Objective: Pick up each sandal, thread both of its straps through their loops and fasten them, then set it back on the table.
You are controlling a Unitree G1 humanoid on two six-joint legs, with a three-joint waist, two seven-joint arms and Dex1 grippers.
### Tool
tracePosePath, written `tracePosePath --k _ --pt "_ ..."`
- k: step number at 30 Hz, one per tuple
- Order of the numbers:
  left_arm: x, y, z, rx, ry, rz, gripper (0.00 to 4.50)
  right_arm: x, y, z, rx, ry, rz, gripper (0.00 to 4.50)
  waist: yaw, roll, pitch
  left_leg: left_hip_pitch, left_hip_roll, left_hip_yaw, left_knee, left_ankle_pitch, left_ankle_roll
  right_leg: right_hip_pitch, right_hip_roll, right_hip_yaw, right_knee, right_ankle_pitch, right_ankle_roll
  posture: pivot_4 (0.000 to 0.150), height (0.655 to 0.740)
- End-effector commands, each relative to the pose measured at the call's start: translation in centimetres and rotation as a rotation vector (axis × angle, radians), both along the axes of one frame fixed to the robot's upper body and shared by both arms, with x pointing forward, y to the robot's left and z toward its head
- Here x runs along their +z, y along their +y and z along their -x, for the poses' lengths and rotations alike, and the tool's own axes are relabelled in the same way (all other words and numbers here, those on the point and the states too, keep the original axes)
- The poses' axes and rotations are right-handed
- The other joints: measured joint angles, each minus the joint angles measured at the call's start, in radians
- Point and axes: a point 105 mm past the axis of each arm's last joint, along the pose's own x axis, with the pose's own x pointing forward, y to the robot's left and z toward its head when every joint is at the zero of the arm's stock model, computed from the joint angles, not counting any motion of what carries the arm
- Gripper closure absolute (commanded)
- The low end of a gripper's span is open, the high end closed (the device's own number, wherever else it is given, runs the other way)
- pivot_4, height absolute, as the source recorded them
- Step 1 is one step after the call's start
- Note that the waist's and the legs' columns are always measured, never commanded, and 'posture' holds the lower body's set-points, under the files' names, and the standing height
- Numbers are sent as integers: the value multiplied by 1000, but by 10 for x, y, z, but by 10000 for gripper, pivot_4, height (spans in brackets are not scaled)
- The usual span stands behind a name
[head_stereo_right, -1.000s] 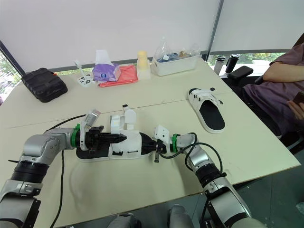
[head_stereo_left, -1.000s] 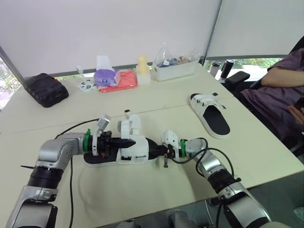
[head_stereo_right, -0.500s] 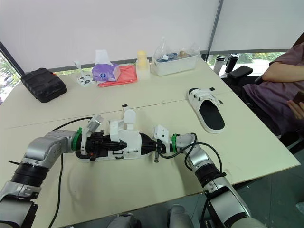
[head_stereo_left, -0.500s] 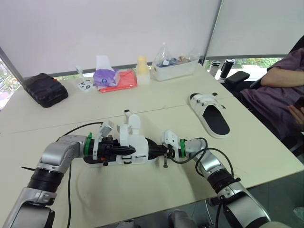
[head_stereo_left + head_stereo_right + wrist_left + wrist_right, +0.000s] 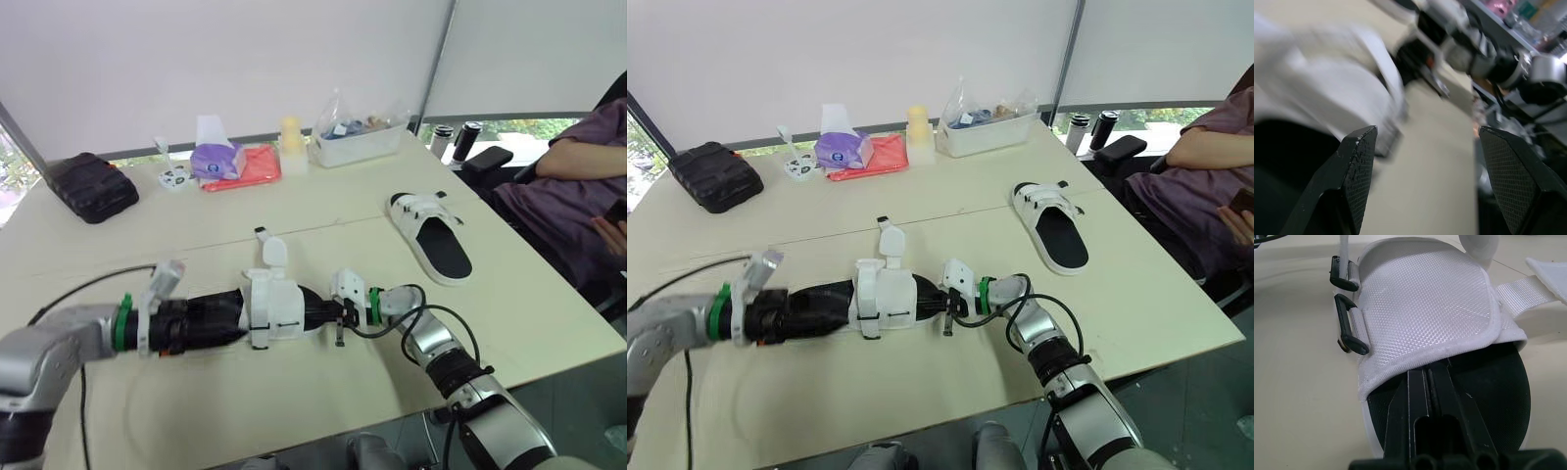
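A white sandal with a black footbed (image 5: 275, 307) lies near the table's front edge, one strap flap (image 5: 273, 252) standing up behind it. In the right wrist view its woven upper (image 5: 1425, 308) and two black loops (image 5: 1348, 336) show close up. My right gripper (image 5: 331, 315) is shut, its fingers (image 5: 1430, 382) lying together on the footbed at the upper's front edge. My left gripper (image 5: 1427, 129) is open at the sandal's heel end, blurred, with nothing between its fingers (image 5: 1356, 176). The second sandal (image 5: 433, 238) lies flat at the right.
Along the far edge sit a black pouch (image 5: 90, 186), a purple tissue pack (image 5: 217, 157) on a red cloth (image 5: 253, 168), a pale bottle (image 5: 291, 137) and a clear bin (image 5: 358, 137). Two flasks (image 5: 456, 139) and a seated person (image 5: 578, 186) are at the right.
My left gripper has opened and drawn back to the left, away from the sandal's upper. The right gripper has stayed shut in place at the sandal's front.
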Motion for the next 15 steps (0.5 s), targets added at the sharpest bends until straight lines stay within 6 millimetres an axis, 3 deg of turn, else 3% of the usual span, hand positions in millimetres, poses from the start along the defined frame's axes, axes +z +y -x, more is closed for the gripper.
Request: tracePosePath --k 1,6,15 --pt "5 -1 5 16 -73 -51 11032 -51 -13 13 -31 140 159 45000 1 0 0 0 0 0 0 0 0 0 0 0 0 0 0 1500 7400" --pt "-28 -7 4 53 -113 -133 11032 -55 -12 18 -13 149 163 45000 1 0 0 0 1 0 -1 0 0 0 0 0 0 -2 -4 1500 7400" --pt "-41 -11 -9 73 -161 -142 11032 -56 -11 22 -5 152 165 45000 0 -1 -1 0 1 0 -1 0 0 0 0 0 0 -3 -5 1500 7400"
